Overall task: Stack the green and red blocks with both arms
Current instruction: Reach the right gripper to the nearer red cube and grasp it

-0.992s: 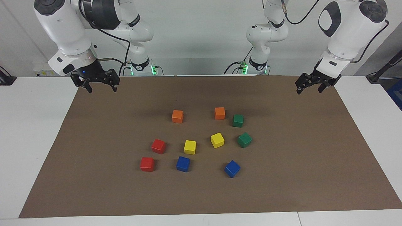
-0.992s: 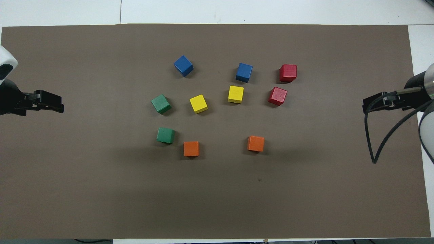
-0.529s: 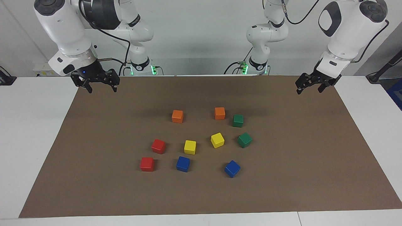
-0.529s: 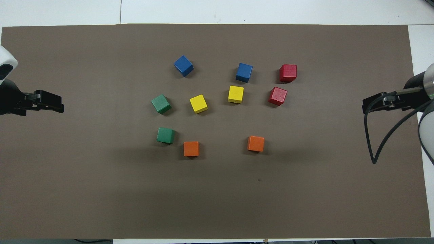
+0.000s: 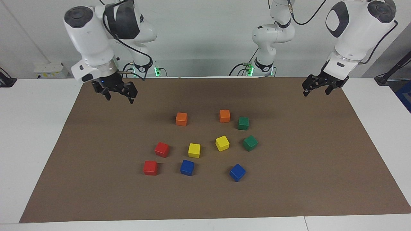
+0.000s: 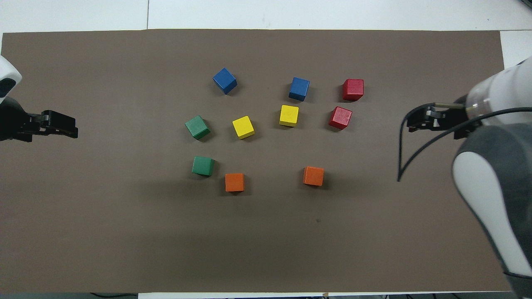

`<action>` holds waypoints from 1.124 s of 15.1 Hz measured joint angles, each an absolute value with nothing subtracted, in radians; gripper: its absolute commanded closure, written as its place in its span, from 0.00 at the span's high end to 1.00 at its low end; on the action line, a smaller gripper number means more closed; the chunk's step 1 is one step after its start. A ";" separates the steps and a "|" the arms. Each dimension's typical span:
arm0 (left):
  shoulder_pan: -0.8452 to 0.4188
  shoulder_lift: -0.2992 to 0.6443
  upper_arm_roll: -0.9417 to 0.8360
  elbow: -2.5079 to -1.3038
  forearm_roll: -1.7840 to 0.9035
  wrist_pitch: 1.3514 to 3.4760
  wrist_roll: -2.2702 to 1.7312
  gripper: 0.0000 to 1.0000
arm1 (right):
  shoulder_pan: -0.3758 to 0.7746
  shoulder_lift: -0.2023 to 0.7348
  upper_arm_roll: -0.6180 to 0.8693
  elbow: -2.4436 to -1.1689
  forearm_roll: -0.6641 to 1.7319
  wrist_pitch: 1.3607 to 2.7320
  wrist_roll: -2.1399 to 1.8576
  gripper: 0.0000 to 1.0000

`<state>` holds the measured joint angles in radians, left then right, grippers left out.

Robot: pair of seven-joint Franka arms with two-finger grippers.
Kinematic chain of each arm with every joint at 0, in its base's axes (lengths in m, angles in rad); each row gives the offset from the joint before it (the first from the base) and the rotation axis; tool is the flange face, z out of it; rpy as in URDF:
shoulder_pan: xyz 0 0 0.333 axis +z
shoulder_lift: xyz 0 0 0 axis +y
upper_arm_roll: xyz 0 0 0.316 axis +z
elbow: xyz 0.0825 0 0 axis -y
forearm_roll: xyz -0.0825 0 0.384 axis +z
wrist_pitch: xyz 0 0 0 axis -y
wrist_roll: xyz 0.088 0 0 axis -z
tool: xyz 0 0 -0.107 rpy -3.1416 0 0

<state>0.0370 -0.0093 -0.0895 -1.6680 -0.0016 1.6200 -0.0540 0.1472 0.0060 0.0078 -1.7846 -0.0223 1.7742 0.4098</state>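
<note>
Two green blocks (image 5: 243,123) (image 5: 250,142) lie apart on the brown mat toward the left arm's end; they also show in the overhead view (image 6: 203,165) (image 6: 197,127). Two red blocks (image 5: 161,149) (image 5: 150,167) lie toward the right arm's end, also in the overhead view (image 6: 340,118) (image 6: 353,89). My right gripper (image 5: 119,97) (image 6: 411,123) is open and empty, raised over bare mat. My left gripper (image 5: 315,89) (image 6: 68,128) is open and empty, held up over the mat's edge at the left arm's end, waiting.
Two orange blocks (image 5: 181,118) (image 5: 224,115) lie nearest the robots. Two yellow blocks (image 5: 194,150) (image 5: 222,143) sit between the red and green ones. Two blue blocks (image 5: 187,167) (image 5: 237,172) lie farthest. The brown mat (image 5: 289,192) covers the white table (image 5: 29,134).
My right arm has swung inward over the mat toward the blocks, and its gripper has dropped a little. The left arm and all blocks have not moved.
</note>
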 measured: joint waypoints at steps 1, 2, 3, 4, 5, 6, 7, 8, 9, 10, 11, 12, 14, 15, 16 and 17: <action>0.037 -0.009 -0.089 -1.668 -0.002 1.620 -0.054 1.00 | 0.176 0.029 0.010 -1.803 -0.022 1.820 0.467 1.00; 0.037 -0.009 -0.089 -1.668 -0.002 1.620 -0.054 1.00 | 0.197 0.062 0.012 -1.815 -0.022 1.867 0.504 1.00; 0.037 -0.009 -0.089 -1.668 -0.002 1.620 -0.054 1.00 | 0.209 0.099 0.012 -1.821 -0.022 1.913 0.524 1.00; 0.037 -0.009 -0.089 -1.668 -0.002 1.620 -0.054 1.00 | 0.214 0.137 0.012 -1.823 -0.022 1.957 0.531 1.00; 0.037 -0.009 -0.089 -1.668 -0.002 1.620 -0.054 1.00 | 0.215 0.173 0.012 -1.823 -0.022 1.994 0.532 1.00; 0.037 -0.009 -0.089 -1.668 -0.002 1.620 -0.054 1.00 | 0.216 0.205 0.012 -1.823 -0.022 2.031 0.532 1.00; 0.037 -0.009 -0.089 -1.668 -0.002 1.620 -0.054 1.00 | 0.216 0.232 0.012 -1.823 -0.022 2.064 0.532 1.00; 0.037 -0.009 -0.089 -1.668 -0.002 1.620 -0.054 1.00 | 0.216 0.254 0.012 -1.822 -0.022 2.091 0.532 1.00; 0.037 -0.009 -0.089 -1.668 -0.002 1.620 -0.054 1.00 | 0.216 0.271 0.012 -1.821 -0.022 2.110 0.532 1.00; 0.037 -0.009 -0.089 -1.668 -0.002 1.620 -0.054 1.00 | 0.216 0.284 0.012 -1.821 -0.022 2.124 0.532 1.00; 0.037 -0.009 -0.089 -1.668 -0.002 1.620 -0.054 1.00 | 0.217 0.293 0.012 -1.820 -0.022 2.138 0.534 1.00; 0.037 -0.009 -0.089 -1.668 -0.002 1.620 -0.054 1.00 | 0.217 0.303 0.012 -1.820 -0.022 2.158 0.541 1.00; 0.037 -0.009 -0.089 -1.668 -0.002 1.620 -0.054 1.00 | 0.227 0.325 0.012 -1.813 -0.022 2.195 0.570 1.00; 0.037 -0.009 -0.089 -1.668 -0.002 1.620 -0.054 1.00 | 0.234 0.342 0.012 -1.805 -0.022 2.210 0.586 1.00; 0.037 -0.009 -0.089 -1.668 -0.002 1.620 -0.054 1.00 | 0.241 0.361 0.012 -1.796 -0.022 2.226 0.596 1.00; 0.037 -0.009 -0.089 -1.668 -0.002 1.620 -0.054 1.00 | 0.245 0.380 0.012 -1.788 -0.022 2.244 0.601 1.00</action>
